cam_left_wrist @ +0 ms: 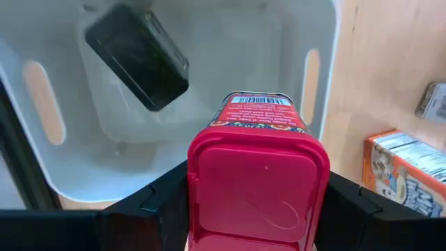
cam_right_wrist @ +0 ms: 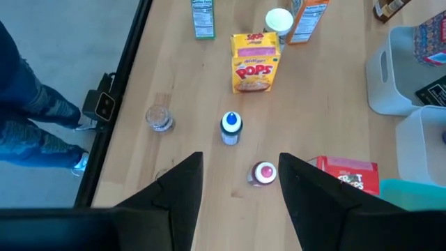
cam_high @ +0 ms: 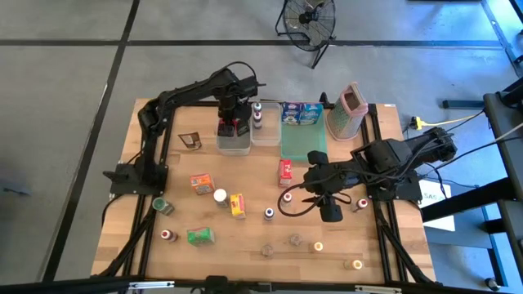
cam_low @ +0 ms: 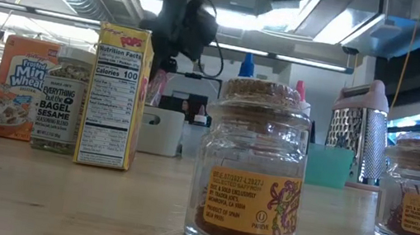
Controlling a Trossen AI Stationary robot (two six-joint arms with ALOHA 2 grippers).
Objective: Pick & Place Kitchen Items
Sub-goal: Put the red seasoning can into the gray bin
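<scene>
While the left gripper (cam_left_wrist: 254, 209) hangs over a clear tub (cam_high: 234, 144) near the far edge of the surface (cam_high: 245, 245), its jaws are clamped on the sides of a red tin (cam_left_wrist: 256, 187). The left wrist view shows a dark tin (cam_left_wrist: 137, 56) lying in that tub. Toward the right edge, the right gripper (cam_right_wrist: 239, 185) hovers with jaws apart and empty above a pink-capped bottle (cam_right_wrist: 263, 173), with a blue-capped bottle (cam_right_wrist: 231, 127) and a yellow Pops box (cam_right_wrist: 255, 63) beyond. Only the low view shows the near-edge cork-topped jar (cam_low: 255, 170) close up.
</scene>
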